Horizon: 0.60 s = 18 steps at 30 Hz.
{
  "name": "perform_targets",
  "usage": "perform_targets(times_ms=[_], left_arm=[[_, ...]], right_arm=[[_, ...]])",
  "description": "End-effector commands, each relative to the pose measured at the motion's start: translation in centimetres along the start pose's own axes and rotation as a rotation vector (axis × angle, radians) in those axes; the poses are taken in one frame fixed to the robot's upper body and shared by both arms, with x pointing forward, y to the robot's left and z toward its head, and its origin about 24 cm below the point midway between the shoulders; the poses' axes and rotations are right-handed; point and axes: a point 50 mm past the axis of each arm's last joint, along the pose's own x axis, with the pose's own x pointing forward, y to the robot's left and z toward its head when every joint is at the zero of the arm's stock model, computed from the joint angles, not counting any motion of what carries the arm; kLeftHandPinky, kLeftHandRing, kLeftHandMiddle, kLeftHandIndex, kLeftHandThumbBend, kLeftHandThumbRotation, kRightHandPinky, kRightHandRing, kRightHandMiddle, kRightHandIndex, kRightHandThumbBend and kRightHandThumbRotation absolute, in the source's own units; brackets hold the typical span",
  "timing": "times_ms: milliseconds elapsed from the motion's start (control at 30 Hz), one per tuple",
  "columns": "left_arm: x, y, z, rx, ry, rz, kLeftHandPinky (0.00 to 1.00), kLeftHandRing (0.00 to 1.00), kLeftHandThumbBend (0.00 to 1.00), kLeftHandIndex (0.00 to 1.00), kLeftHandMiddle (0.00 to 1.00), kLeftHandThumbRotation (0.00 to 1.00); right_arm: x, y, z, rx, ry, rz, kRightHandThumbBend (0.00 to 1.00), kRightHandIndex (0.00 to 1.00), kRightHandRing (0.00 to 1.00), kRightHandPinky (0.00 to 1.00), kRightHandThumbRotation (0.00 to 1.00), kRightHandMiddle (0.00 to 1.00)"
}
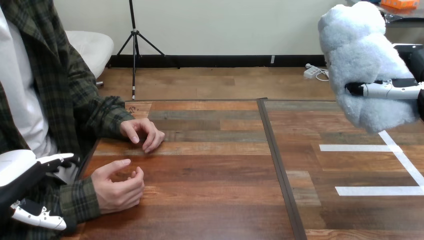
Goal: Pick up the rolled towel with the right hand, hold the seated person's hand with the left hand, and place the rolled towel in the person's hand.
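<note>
The rolled towel [360,60], pale grey-blue and fluffy, is held high above the table's right side. My right hand [395,90] is shut on it, with a white finger lying across its front. The person sits at the left with both hands on the table. The farther hand [142,132] lies palm down. The nearer hand [119,186] rests loosely curled on its side and holds nothing. My left hand [22,175] is at the lower left, against the green plaid sleeve of the nearer forearm. Its fingers are fairly straight, reaching above and below the sleeve, short of the person's hand.
The wooden table [215,165] has a dark seam [280,165] running front to back down its middle. White tape lines [380,170] mark the right half.
</note>
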Motion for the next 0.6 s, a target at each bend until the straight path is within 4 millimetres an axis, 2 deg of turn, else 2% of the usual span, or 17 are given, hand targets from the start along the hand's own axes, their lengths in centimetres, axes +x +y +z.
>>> perform_targets(times_ms=[0,200,567], left_arm=[[0.75,2.45,-0.03,0.021,-0.012,0.059,0.64,0.72,1.00,0.83,0.80,0.34],[0.96,2.20,-0.30,0.019,0.009,0.039,0.60,0.68,1.00,0.78,0.75,0.35],[1.32,1.76,-0.49,0.037,0.035,0.012,0.64,0.69,1.00,0.75,0.73,0.39]], right_arm=[[0.47,-1.40,3.27,-0.001,-0.156,-0.062,0.60,0.10,0.05,0.02,0.00,0.09],[0.39,-1.30,3.31,-0.009,-0.164,-0.060,0.61,0.10,0.05,0.02,0.00,0.09],[0.22,-1.13,3.32,-0.031,-0.164,-0.048,0.61,0.10,0.05,0.02,0.00,0.09]])
